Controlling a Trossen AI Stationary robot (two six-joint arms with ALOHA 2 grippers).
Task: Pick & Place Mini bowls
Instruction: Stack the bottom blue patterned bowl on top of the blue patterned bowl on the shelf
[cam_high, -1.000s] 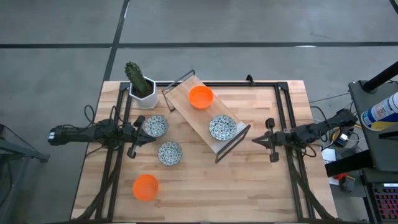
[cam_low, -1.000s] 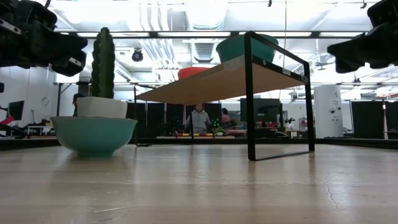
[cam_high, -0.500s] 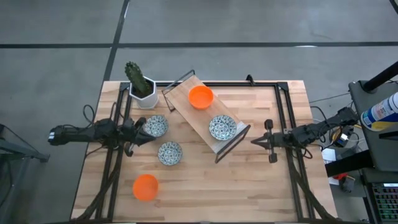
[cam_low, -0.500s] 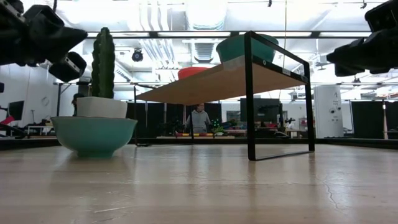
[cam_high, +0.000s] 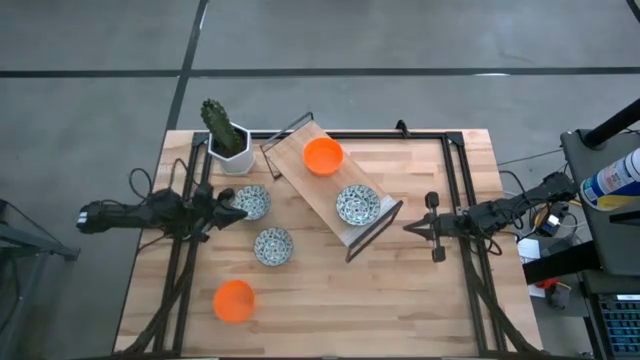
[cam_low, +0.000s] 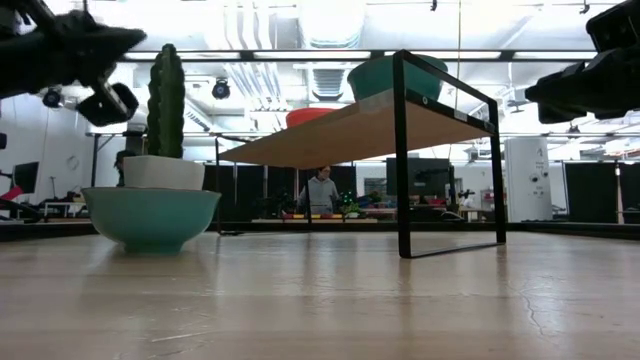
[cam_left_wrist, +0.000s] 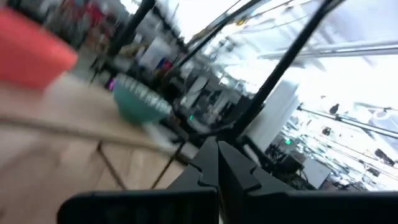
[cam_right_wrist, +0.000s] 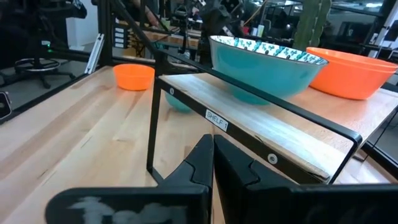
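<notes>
The left gripper, fingers pinched together and empty, is hovering just beside a patterned bowl lying at its 3 o'clock; the right gripper, likewise closed, is waiting well apart.

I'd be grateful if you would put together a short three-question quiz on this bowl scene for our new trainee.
1. How many mini bowls sit on the shelf?
2. True or false: the cactus pot stands on the shelf.
3. Which gripper is nearest a patterned bowl lying on the table? A) left gripper B) right gripper

Key
1. Two: an orange bowl and a patterned bowl.
2. False: it stands on the table near the far left corner, beside the shelf.
3. A: it is beside the patterned bowl in front of the cactus pot; another patterned bowl and an orange bowl lie nearer the front.
</notes>
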